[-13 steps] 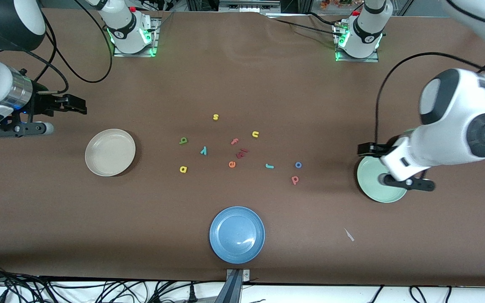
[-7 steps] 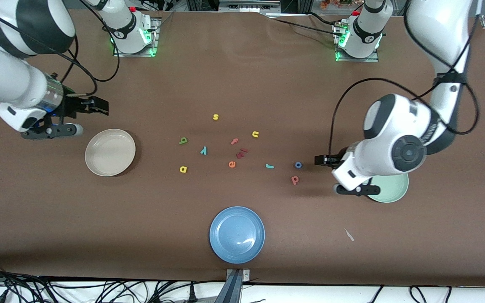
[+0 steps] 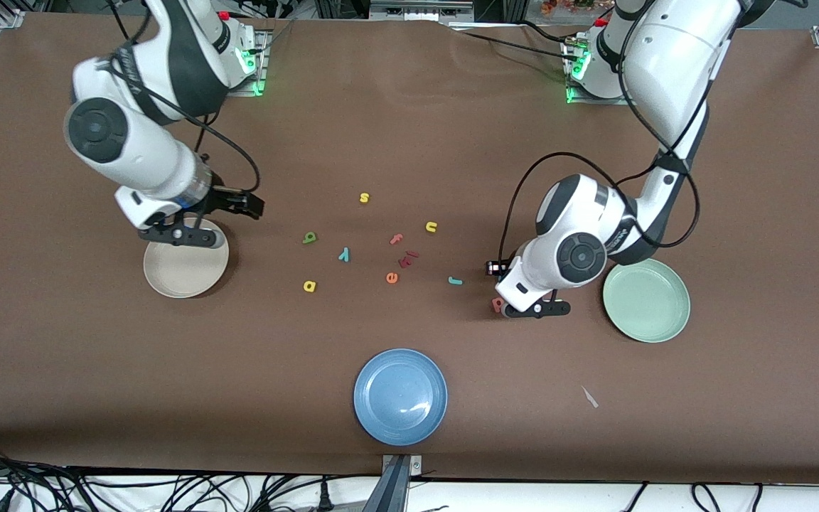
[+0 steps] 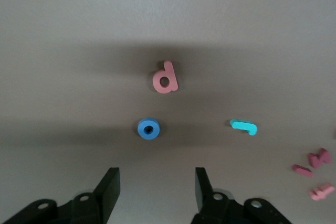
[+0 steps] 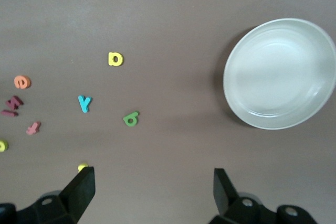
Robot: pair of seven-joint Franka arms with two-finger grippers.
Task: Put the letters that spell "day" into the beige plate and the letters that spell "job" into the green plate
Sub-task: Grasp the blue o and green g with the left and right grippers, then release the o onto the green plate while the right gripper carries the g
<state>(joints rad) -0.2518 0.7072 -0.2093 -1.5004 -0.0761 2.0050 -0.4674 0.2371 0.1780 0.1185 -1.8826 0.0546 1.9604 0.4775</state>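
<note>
The left pincer (image 4: 155, 187), jaws apart and empty, hangs over the blue "o" (image 4: 148, 128) and pink letter (image 4: 166, 77), near the green plate (image 3: 646, 300). The right pincer (image 5: 152, 184), wide open, hangs over the beige plate (image 3: 185, 272); green letter (image 5: 130, 118), "y" (image 5: 84, 103) and yellow letter (image 5: 115, 59) lie near it.

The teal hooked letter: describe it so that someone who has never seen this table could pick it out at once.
Start at the pale green plate at the left arm's end of the table and move toward the scattered foam letters in the middle. The teal hooked letter lies flat on the brown table just past the left gripper, near the blue "o". The only other teal letter is forked and lies toward the beige plate.
</note>
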